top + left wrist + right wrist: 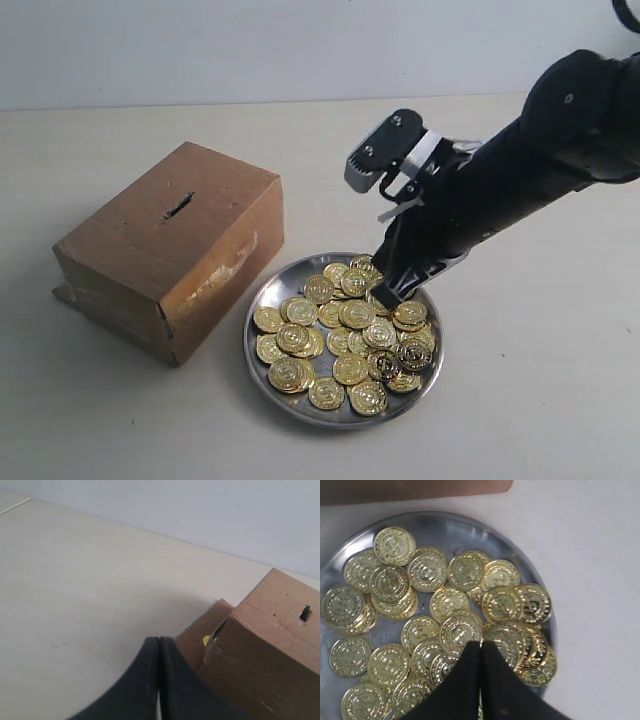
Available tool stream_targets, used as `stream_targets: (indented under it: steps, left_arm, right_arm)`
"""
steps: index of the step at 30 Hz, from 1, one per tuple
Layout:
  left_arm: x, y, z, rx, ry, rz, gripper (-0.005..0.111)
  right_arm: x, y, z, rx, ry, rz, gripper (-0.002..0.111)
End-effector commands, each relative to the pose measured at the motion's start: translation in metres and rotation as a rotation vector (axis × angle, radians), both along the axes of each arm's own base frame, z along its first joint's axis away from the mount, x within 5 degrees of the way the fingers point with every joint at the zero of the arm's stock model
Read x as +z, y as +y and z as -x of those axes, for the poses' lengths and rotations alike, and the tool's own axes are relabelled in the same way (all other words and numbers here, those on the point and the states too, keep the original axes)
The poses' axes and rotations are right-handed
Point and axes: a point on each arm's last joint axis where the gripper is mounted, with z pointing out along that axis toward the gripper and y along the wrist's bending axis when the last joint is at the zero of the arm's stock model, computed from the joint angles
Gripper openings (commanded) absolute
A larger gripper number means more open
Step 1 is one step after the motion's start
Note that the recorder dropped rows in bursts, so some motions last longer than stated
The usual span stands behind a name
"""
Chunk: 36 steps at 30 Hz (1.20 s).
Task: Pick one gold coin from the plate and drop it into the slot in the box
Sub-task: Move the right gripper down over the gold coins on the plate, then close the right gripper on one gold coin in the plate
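Gold coins (427,572) fill the plate (450,530), the right jaws closed tight above them, left jaws closed, empty.

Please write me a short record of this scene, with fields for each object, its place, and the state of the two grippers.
box: brown rectangular cardboard box, beside the dish, on the pale table
slot: short narrow dark slit in the box top, nothing in it
plate: round shiny silver metal dish
coins: many gold coins piled in the dish
right gripper: shut, tips above the coins; no held coin visible
left gripper: shut, holding nothing, near the box
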Motion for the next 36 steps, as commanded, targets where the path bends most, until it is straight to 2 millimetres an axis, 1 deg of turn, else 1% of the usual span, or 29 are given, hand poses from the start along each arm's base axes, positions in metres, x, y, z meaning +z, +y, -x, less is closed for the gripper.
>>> stream_targets:
  steps: [1, 5, 8, 10, 12, 16, 20, 22, 29, 36]
  left_arm:
    - [0.001, -0.001, 0.000, -0.006, -0.015, 0.013, 0.000]
    - [0.001, -0.001, 0.000, -0.006, -0.015, 0.013, 0.000]
    - [0.001, -0.001, 0.000, -0.006, -0.015, 0.013, 0.000]
    - [0.001, -0.001, 0.000, -0.006, -0.015, 0.013, 0.000]
    - [0.001, -0.001, 0.000, -0.006, -0.015, 0.013, 0.000]
    - [0.001, -0.001, 0.000, -0.006, -0.015, 0.013, 0.000]
    - [0.001, -0.001, 0.000, -0.006, -0.015, 0.013, 0.000]
    - [0.001, -0.001, 0.000, -0.006, -0.015, 0.013, 0.000]
    - [0.001, -0.001, 0.000, -0.006, -0.015, 0.013, 0.000]
    - [0.001, -0.001, 0.000, -0.006, -0.015, 0.013, 0.000]
  right_arm:
    - [-0.016, 0.016, 0.003, 0.167, -0.019, 0.056, 0.009]
    - [-0.035, 0.027, 0.007, 0.283, 0.002, 0.097, 0.026]
    - [-0.047, 0.029, 0.008, 0.324, 0.020, 0.117, 0.038]
    - [-0.051, 0.029, 0.006, 0.314, 0.009, 0.125, 0.044]
    - [-0.053, 0.029, 0.002, 0.297, -0.014, 0.133, 0.048]
    - [-0.052, 0.029, -0.003, 0.260, -0.069, 0.139, 0.049]
    - [-0.052, 0.028, -0.005, 0.250, -0.089, 0.143, 0.049]
    - [-0.052, 0.028, -0.005, 0.250, -0.089, 0.143, 0.049]
    - [-0.065, 0.028, -0.007, 0.245, -0.069, 0.160, 0.049]
    - [-0.065, 0.029, -0.008, 0.206, -0.064, 0.139, 0.049]
